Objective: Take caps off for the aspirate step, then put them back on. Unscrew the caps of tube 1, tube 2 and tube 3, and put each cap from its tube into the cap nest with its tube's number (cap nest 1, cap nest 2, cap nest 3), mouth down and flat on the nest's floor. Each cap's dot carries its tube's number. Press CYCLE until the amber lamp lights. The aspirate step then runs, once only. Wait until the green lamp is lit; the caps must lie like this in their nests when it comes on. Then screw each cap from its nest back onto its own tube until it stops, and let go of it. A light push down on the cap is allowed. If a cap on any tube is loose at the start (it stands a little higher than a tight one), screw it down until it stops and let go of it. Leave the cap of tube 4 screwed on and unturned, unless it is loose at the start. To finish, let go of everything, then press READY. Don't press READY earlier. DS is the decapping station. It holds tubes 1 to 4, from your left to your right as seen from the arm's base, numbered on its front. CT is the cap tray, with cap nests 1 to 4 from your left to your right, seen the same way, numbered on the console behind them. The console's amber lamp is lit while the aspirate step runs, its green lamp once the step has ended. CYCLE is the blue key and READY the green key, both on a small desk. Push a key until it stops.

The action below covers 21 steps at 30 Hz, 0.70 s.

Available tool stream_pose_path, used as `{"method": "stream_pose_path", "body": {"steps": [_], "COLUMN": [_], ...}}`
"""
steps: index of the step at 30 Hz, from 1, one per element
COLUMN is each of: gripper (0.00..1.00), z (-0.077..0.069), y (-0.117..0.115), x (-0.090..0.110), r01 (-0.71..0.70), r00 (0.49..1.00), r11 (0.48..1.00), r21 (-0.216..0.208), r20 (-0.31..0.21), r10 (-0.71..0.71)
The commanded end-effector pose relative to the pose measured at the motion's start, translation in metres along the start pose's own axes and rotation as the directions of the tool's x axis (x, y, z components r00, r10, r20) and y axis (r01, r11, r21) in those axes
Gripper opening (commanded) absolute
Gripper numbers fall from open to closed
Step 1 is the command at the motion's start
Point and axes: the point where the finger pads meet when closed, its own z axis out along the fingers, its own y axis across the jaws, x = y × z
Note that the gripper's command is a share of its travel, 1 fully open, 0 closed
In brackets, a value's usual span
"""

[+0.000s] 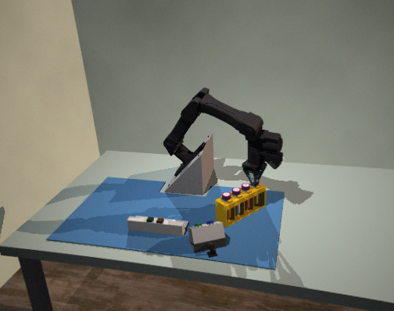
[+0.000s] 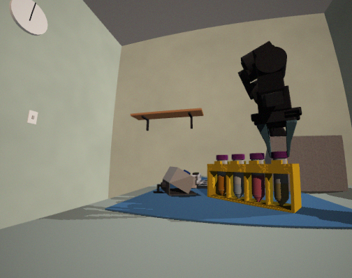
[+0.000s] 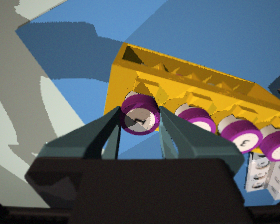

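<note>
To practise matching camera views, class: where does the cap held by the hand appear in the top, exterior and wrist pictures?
Top: cap at the far right end of the yellow rack, mostly hidden by the hand.
Exterior: rightmost cap of four, between the fingers.
Wrist: leftmost cap, centre of picture, clamped by the hand.
Shared landmark: the yellow rack.

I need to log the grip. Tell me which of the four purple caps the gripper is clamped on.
The end cap of the yellow station, marked 1: the gripper has a finger on each side of it. The other three caps stand free.
</note>
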Motion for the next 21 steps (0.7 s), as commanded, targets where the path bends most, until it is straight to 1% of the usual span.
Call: {"method": "stream_pose_path", "body": {"steps": [1, 4, 7, 10, 13, 15, 18, 21], "gripper": [0.00, 0.00, 0.00, 0.00, 0.00, 0.00, 0.00, 0.00], "z": [-0.0049, -0.0050, -0.0051, -0.0051, -0.0052, -0.0052, -0.0053, -0.0054], "y": [-0.0023, -0.0023, -0.0023, -0.0023, -0.0023, -0.0023, -0.0023, -0.0023], "x": [-0.0021, -0.0021, -0.0021, -0.0021, -0.0021, -0.0021, -0.0021, -0.0021], "r01": [0.216, 0.359, 0.495, 0.619, 0.729, 0.729, 0.823, 0.899], "r00": [0.976, 0.933, 0.869, 0.785, 0.684, 0.684, 0.567, 0.438], "r11": [0.976, 0.933, 0.869, 0.785, 0.684, 0.684, 0.567, 0.438], "r21": [0.014, 0.015, 0.016, 0.017, 0.018, 0.018, 0.017, 0.017], "r20": [0.011, 0.009, 0.006, 0.004, 0.001, 0.001, -0.001, -0.004], "r10": [-0.216, -0.359, -0.495, -0.619, -0.730, -0.730, -0.824, -0.899]}}
